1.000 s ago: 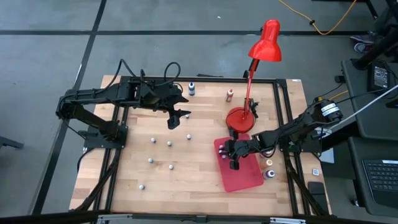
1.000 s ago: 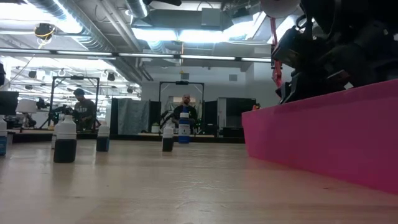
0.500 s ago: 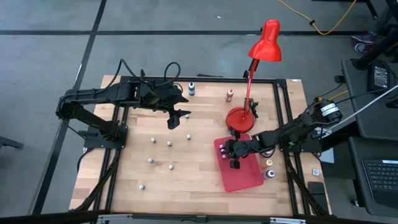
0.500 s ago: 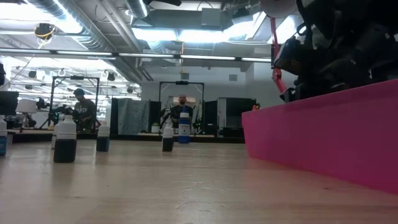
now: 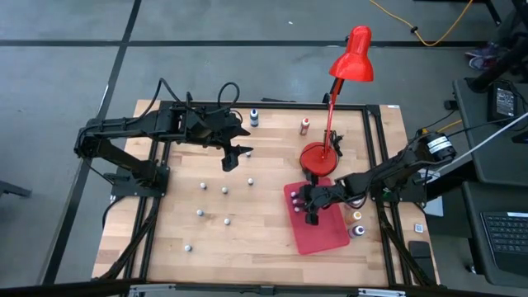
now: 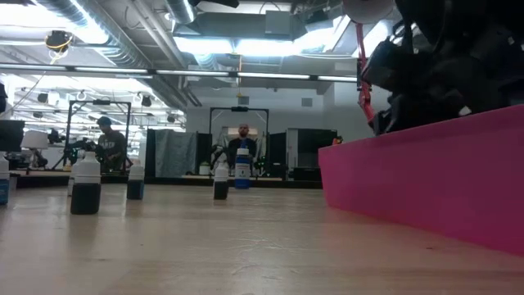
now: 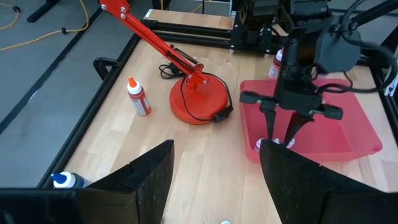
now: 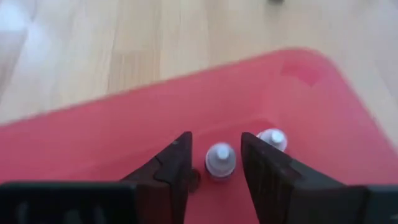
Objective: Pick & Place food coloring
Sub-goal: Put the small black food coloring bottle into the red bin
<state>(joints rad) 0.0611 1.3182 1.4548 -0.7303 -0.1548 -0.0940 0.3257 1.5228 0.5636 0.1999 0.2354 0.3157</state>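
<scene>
Lamp base (image 5: 318, 155) crowds red tray (image 5: 330, 235); bare wood left.

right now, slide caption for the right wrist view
Right gripper open around a pale-capped food coloring bottle standing on the red tray.

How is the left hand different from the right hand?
1. The left hand hangs over bare table; the right hand is low over the red tray.
2. The left hand has nothing between its fingers; the right hand has a tiny bottle standing between its fingers, seemingly not squeezed.
Both hands are dark, have two fingers, and are open.
</scene>
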